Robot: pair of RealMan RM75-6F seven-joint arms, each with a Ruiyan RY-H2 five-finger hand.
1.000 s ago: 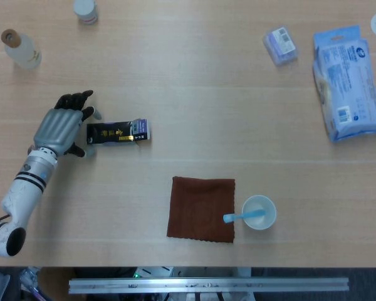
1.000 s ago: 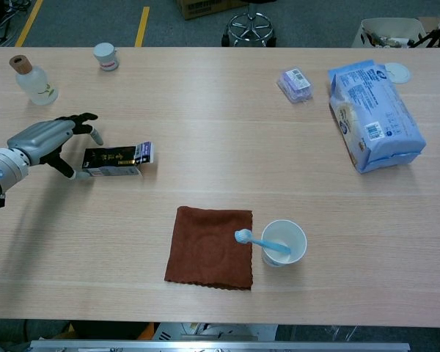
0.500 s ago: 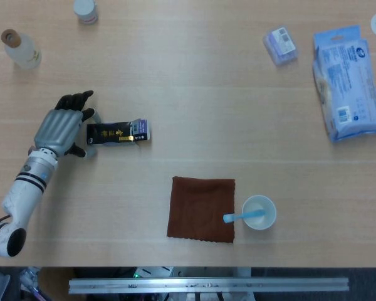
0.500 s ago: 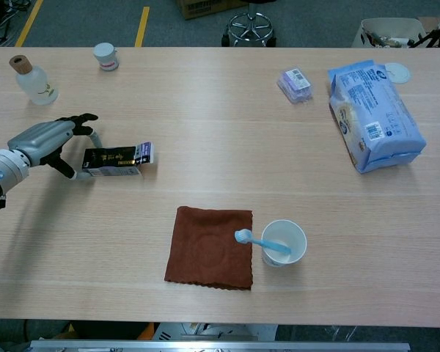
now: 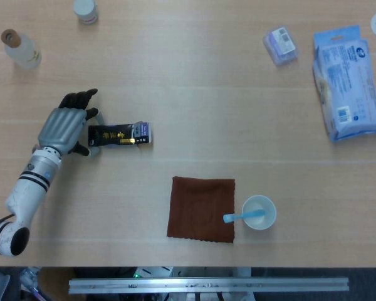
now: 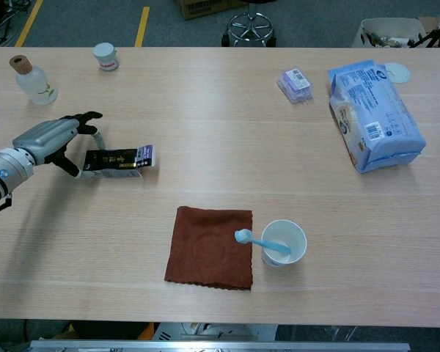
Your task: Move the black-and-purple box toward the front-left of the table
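The black-and-purple box lies flat at the table's left, long side running left to right, purple end to the right. My left hand sits at the box's black left end. Its dark fingers are spread apart, with the thumb in front of that end and a finger behind it. The hand's span is wider than the box, and it touches or nearly touches the end without a plain grip. My right hand appears in neither view.
A brown cloth and a white cup with a blue toothbrush lie front centre. A corked bottle and small jar stand back left. A blue packet and small purple pack are back right.
The left hand has edged right against the box's left end. The box has shifted slightly right and tilted a little.
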